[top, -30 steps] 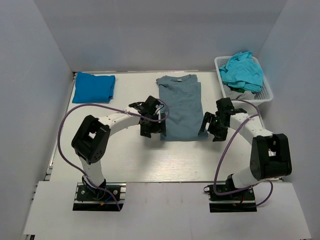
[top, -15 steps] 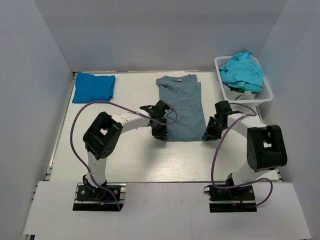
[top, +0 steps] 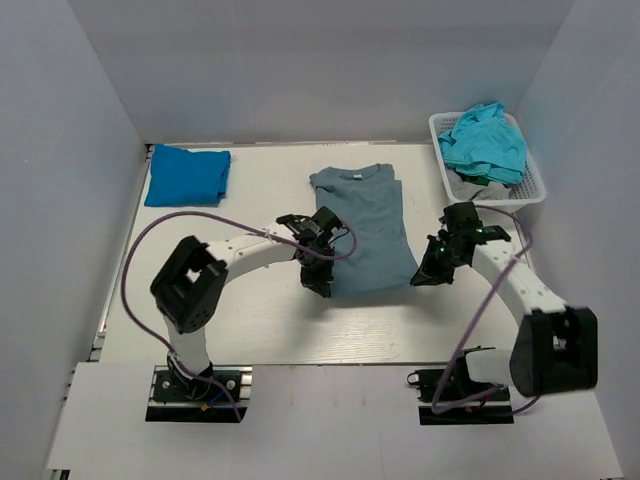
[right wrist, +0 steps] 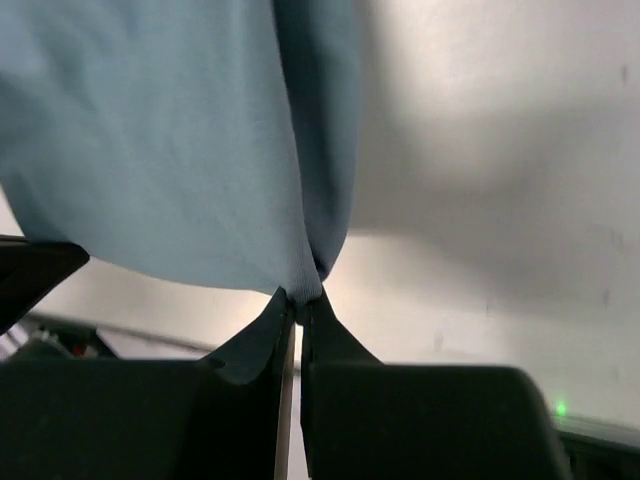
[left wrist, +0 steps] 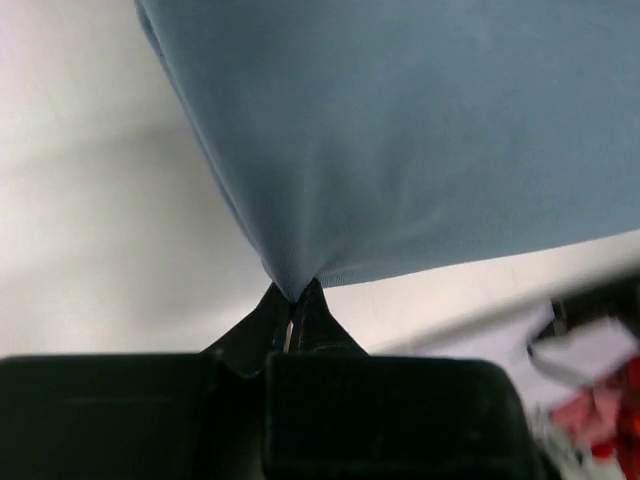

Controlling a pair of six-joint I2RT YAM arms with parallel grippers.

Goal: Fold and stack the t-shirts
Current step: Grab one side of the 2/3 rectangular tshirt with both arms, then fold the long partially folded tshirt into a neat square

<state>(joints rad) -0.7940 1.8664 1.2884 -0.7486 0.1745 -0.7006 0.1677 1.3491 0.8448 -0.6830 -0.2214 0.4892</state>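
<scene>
A dusty grey-blue t-shirt (top: pixel 362 225) lies half folded in the middle of the table, collar to the back. My left gripper (top: pixel 322 288) is shut on its near left corner, and the cloth (left wrist: pixel 400 140) rises taut from the pinched fingertips (left wrist: pixel 295 300). My right gripper (top: pixel 420 278) is shut on the near right corner, with the same cloth (right wrist: pixel 170 150) bunched at its tips (right wrist: pixel 300 300). A folded bright blue t-shirt (top: pixel 187 174) lies at the back left. Turquoise t-shirts (top: pixel 485 142) are heaped in the basket.
The white mesh basket (top: pixel 535 185) stands at the back right against the wall. Grey walls close in the table on three sides. Purple cables loop from both arms above the near half of the table.
Both grippers have closed on the near corners of the grey-blue t-shirt and lifted them. The right arm has swung outward, and the shirt's near edge has shifted a little toward me.
</scene>
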